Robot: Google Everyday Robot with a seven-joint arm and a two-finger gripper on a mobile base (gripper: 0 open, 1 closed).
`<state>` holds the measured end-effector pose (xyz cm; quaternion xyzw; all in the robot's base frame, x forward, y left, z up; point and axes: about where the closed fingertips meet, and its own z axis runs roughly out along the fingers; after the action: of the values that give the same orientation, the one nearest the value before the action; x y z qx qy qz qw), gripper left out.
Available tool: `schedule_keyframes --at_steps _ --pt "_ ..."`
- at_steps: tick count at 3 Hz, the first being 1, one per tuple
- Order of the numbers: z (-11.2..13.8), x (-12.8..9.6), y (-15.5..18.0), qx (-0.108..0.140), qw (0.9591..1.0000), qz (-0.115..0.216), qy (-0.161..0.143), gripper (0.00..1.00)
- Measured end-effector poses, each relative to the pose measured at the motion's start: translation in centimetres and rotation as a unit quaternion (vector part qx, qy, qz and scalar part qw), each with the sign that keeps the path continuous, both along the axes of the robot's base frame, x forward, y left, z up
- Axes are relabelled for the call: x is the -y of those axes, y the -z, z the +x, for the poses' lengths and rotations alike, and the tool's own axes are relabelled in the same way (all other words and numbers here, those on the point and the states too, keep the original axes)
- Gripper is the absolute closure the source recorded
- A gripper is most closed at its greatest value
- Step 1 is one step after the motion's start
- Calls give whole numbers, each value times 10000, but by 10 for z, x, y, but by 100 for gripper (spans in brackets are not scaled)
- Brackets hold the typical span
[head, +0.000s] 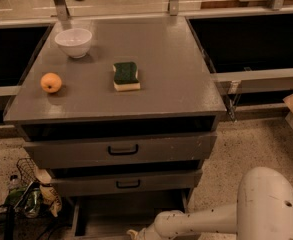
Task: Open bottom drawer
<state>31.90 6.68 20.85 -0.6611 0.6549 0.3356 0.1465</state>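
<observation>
The grey cabinet shows two drawer fronts with black loop handles, a taller one and a shallower one beneath it. Under these, the bottom drawer is slid out toward me, so I look down into its dark inside. Its left side wall shows, while its front and handle are cut off by the lower edge of the view. My gripper is at the very bottom of the view, over the front part of that drawer, on the end of the white arm.
A white bowl, an orange and a green-and-yellow sponge lie on the cabinet top. A wire basket with bottles and bags stands on the floor to the left. My white arm housing fills the lower right.
</observation>
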Motion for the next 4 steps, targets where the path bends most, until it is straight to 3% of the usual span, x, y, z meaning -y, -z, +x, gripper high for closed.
schedule_keyframes --at_steps 2,3,4 --pt "-4 -3 -10 -50 9996 155 -235 0" --pt "-4 -3 -10 -49 9996 155 -234 0" --pt "0 3 -16 156 9999 46 -37 0"
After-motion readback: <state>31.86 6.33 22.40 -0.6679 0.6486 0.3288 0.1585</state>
